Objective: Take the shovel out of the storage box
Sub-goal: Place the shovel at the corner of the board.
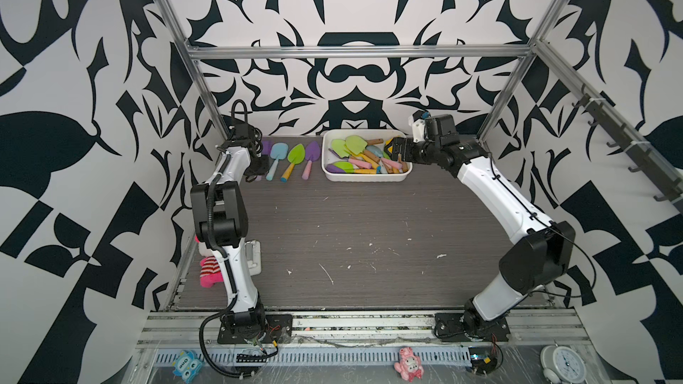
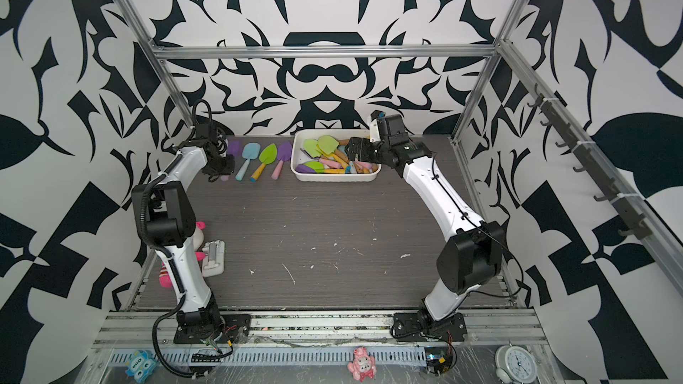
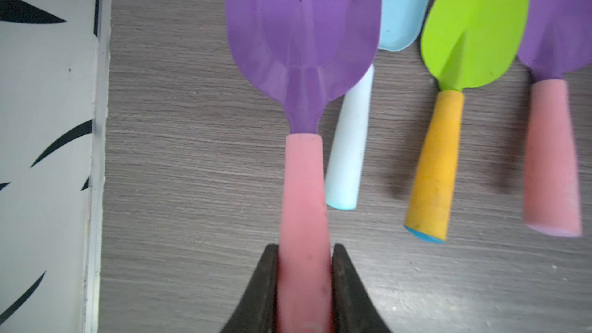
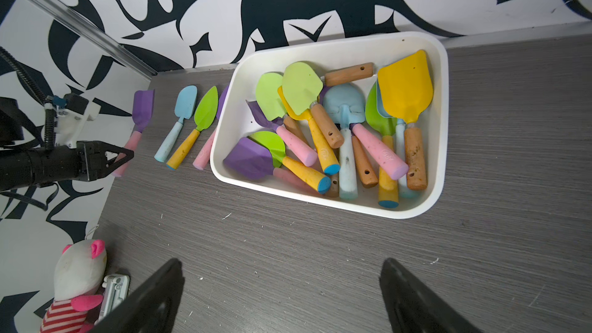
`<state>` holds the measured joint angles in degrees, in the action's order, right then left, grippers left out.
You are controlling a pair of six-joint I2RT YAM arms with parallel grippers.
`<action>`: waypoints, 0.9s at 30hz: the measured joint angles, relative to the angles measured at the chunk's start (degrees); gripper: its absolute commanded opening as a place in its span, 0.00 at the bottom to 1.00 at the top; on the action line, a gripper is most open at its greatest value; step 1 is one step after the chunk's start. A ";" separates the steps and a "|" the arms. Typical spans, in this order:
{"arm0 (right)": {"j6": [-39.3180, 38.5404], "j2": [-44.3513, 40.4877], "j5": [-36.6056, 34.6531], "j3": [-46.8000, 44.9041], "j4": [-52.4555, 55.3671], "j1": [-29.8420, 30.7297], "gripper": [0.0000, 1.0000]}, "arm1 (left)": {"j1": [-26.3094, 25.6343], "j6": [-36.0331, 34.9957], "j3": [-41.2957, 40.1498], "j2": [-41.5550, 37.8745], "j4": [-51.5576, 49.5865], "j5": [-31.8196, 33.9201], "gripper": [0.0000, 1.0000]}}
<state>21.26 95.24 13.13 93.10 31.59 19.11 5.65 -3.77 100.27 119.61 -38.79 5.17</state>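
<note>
The white storage box (image 1: 366,179) (image 2: 334,179) (image 4: 320,201) stands at the back of the table and holds several coloured toy shovels (image 4: 349,123) in a heap. My right gripper (image 1: 393,151) (image 4: 280,264) hangs over the box's right end, open, with nothing between its fingers. My left gripper (image 1: 258,168) (image 3: 304,251) is shut on the pink handle of a purple shovel (image 3: 304,27) (image 4: 142,107) at the table's back left, outside the box. In both top views the left arm hides most of that shovel.
Beside the held shovel lie a blue shovel (image 1: 277,155), a green one (image 1: 294,158) and another purple one (image 1: 311,155), in a row left of the box. A plush toy (image 1: 210,271) and a white holder (image 1: 255,256) sit by the left arm's base. The patterned wall stands close behind.
</note>
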 measured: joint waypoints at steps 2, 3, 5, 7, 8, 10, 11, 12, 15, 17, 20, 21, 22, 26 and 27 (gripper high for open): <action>0.00 1.51 0.20 1.33 1.18 0.07 0.99 | 0.81 -0.85 1.33 2.05 -0.02 0.00 0.04; 0.00 2.16 0.24 2.01 1.64 0.11 0.99 | 1.16 -1.16 1.99 2.99 -0.02 -0.02 0.04; 0.00 3.74 0.46 3.80 2.45 0.28 0.99 | 1.79 -1.88 3.28 4.94 0.13 -0.11 0.04; 0.00 5.22 0.70 5.79 3.54 0.59 0.99 | 2.25 -2.54 4.44 6.69 0.13 -0.26 0.04; -0.02 6.05 0.81 6.88 4.04 0.81 0.99 | 2.40 -2.86 5.25 7.65 0.04 -0.35 0.04; -0.02 7.50 0.85 8.79 4.92 1.25 0.99 | 2.62 -3.54 7.15 9.60 0.02 -0.52 0.04; -0.02 8.17 0.85 9.62 5.20 1.44 0.99 | 2.67 -3.80 8.15 10.51 -0.04 -0.59 0.04; 0.00 8.79 0.85 10.32 5.51 1.64 0.99 | 2.69 -4.04 9.11 11.34 -0.11 -0.68 0.04; 0.02 10.99 0.79 12.70 6.86 2.05 0.99 | 2.69 -4.85 12.35 13.90 -0.11 -0.96 0.05; 0.07 12.96 0.79 14.69 8.22 2.14 0.98 | 2.69 -5.27 14.51 15.30 -0.28 -1.38 0.05; 0.28 16.50 0.66 17.81 10.08 2.34 0.97 | 2.69 -5.57 16.85 16.94 -0.20 -2.10 0.10; 0.28 17.68 0.52 18.95 10.88 2.36 0.97 | 2.69 -5.60 17.16 17.25 -0.22 -2.34 0.12; 0.24 19.26 0.33 20.41 11.98 2.36 0.97 | 2.69 -5.60 17.55 17.55 -0.28 -2.51 0.15; -0.24 25.83 -0.85 27.08 15.82 2.34 0.95 | 2.69 -5.51 18.01 18.03 -0.24 -2.84 0.26; -0.37 27.23 -1.05 28.55 16.68 2.34 0.95 | 2.69 -5.51 18.01 18.03 -0.22 -2.89 0.28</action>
<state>20.88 122.48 12.08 121.64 48.27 21.45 8.34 -9.28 118.28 137.64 -39.00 2.28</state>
